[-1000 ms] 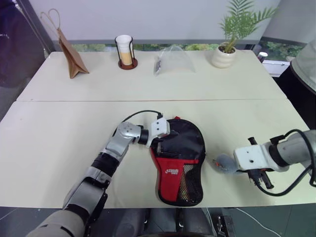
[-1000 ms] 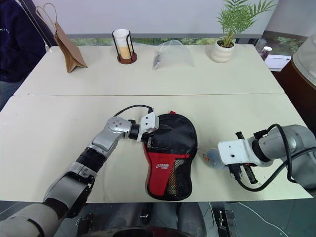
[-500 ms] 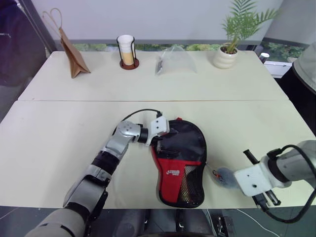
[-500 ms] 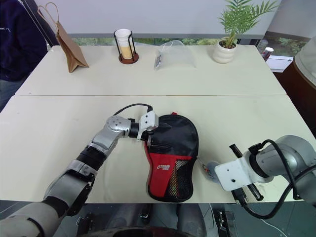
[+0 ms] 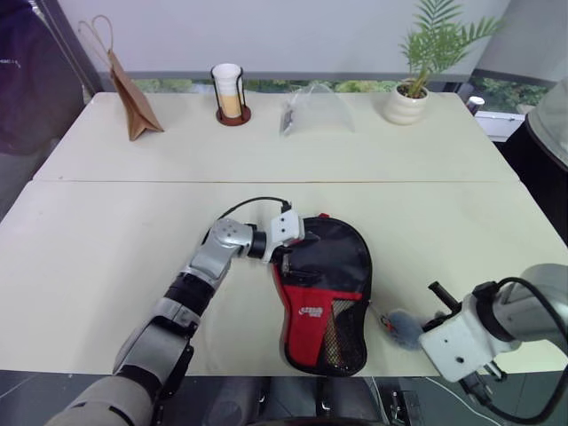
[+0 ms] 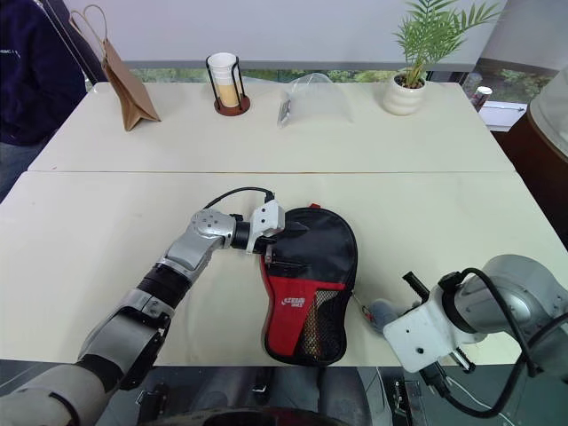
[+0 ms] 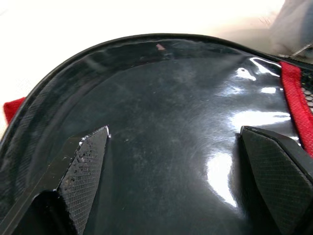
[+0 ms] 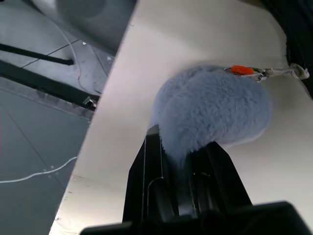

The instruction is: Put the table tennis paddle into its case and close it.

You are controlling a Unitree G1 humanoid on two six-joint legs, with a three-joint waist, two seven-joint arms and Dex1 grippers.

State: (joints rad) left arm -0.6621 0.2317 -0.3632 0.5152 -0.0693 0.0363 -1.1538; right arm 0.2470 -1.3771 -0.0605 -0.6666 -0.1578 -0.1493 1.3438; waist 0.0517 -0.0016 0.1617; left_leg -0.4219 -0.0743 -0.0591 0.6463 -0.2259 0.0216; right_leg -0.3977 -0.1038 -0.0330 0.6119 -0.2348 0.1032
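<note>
My right gripper [image 8: 183,161] has pulled back toward me since a second ago, dragging the grey fluffy pom-pom [image 5: 406,327] with it to about four o'clock of the case [image 5: 324,288]; its fingers are pinched on that fluff, which is clipped to the case by a small clasp. My left gripper [image 7: 171,161] rests on the case's black top at about ten o'clock, fingers spread wide and pressing it flat. The case lies near the table's [image 5: 106,231] front edge; the paddle itself I cannot see. The case looks light, soft and slick-faced, so I judge pinning works better than pinching.
</note>
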